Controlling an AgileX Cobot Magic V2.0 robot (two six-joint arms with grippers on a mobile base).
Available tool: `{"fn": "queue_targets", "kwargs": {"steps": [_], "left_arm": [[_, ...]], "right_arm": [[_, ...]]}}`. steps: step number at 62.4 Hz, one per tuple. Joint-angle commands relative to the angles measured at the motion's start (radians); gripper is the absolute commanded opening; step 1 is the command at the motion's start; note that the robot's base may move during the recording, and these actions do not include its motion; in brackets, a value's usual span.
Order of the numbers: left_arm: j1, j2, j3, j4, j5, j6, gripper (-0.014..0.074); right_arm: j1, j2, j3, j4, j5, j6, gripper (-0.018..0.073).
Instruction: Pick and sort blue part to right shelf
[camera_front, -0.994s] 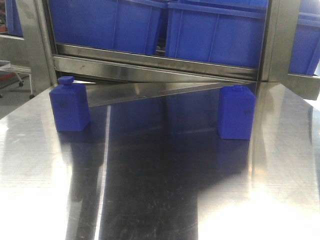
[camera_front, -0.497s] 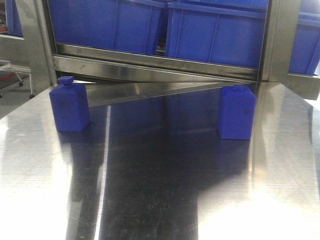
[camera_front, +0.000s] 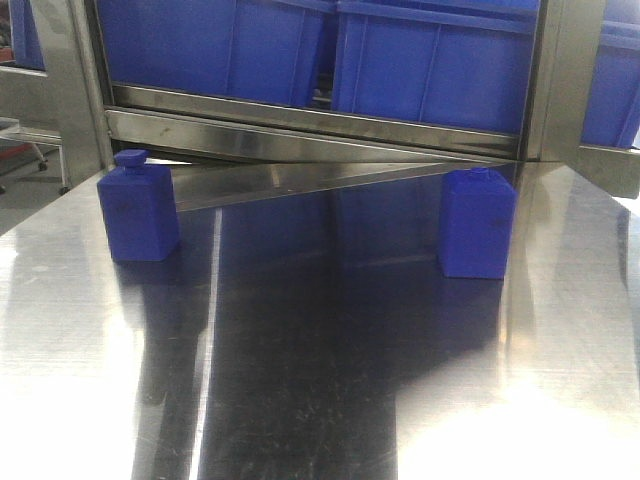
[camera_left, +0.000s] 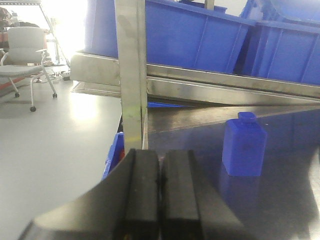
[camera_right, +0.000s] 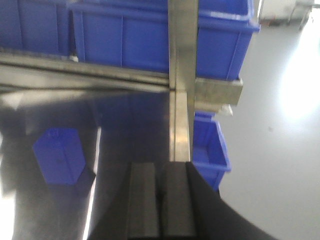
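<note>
Two blue parts stand upright on the steel tabletop (camera_front: 300, 380). One blue part (camera_front: 138, 208) is at the far left, also in the left wrist view (camera_left: 244, 147). The other (camera_front: 477, 222) is at the far right, also in the right wrist view (camera_right: 60, 155). The steel shelf rack (camera_front: 300, 130) runs along the table's far edge, and its right section (camera_front: 605, 165) lies past an upright post (camera_right: 180, 75). My left gripper (camera_left: 160, 155) is shut on nothing, to the left of and short of its part. My right gripper (camera_right: 160, 167) is shut on nothing, right of its part. Neither gripper shows in the front view.
Large blue bins (camera_front: 430, 65) fill the rack's tier just above table height. A lower blue bin (camera_right: 210, 145) sits beyond the table's right edge. An office chair (camera_left: 25, 45) stands on the grey floor far left. The rack's left post (camera_left: 132, 75) rises at the table's left corner.
The front view has shifted very slightly, so the right blue part sits a few pixels further right. Both parts stay where they stood.
</note>
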Motion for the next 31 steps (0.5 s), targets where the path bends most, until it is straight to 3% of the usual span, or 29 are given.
{"fn": "queue_targets", "kwargs": {"steps": [1,26,31], "left_arm": [[-0.006,-0.019,0.023,-0.009,-0.082,0.000,0.0125],[-0.006,-0.019,0.023,-0.009,-0.082,0.000,0.0125],[-0.006,-0.019,0.023,-0.009,-0.082,0.000,0.0125]], "right_arm": [[0.013,0.092,-0.069,0.000,-0.068,-0.007,0.0048],[0.014,0.584,-0.268,0.010,-0.040,-0.005,0.0052],[0.014,0.679,-0.313,-0.002,-0.009,-0.005,0.0102]]}}
